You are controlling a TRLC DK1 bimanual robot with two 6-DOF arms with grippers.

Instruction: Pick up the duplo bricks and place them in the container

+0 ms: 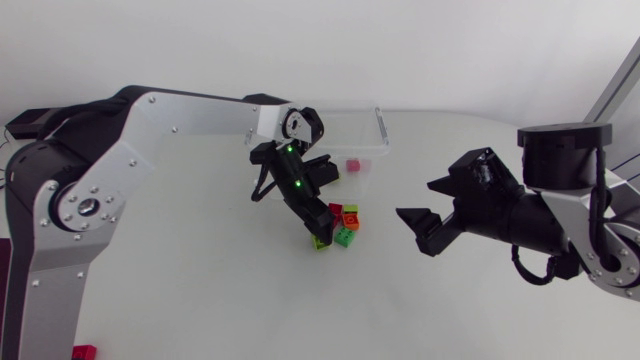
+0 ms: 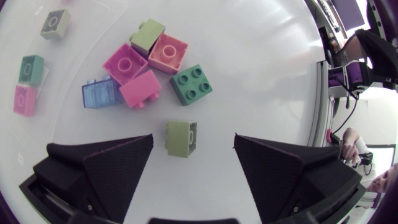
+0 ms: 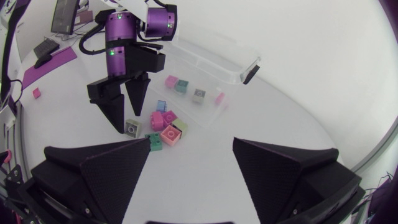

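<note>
My left gripper [image 1: 322,232] hangs open over a small heap of duplo bricks [image 1: 340,225] just in front of the clear container [image 1: 362,120]. In the left wrist view an olive brick [image 2: 181,137] lies on the table between the spread fingers of the left gripper [image 2: 193,142], touching neither. Ahead of it lie a green brick [image 2: 191,84], a salmon brick [image 2: 168,53], two pink bricks [image 2: 124,62] and a pale blue one [image 2: 101,93]. Several bricks [image 3: 181,86] lie inside the container [image 3: 211,62]. My right gripper [image 1: 415,198] is open and holds nothing, well right of the heap.
A red brick [image 1: 85,352] lies near the base of my left arm at the front left. The container's long wall [image 3: 205,118] runs close behind the heap. White tabletop [image 1: 230,290] spreads out in front of both grippers.
</note>
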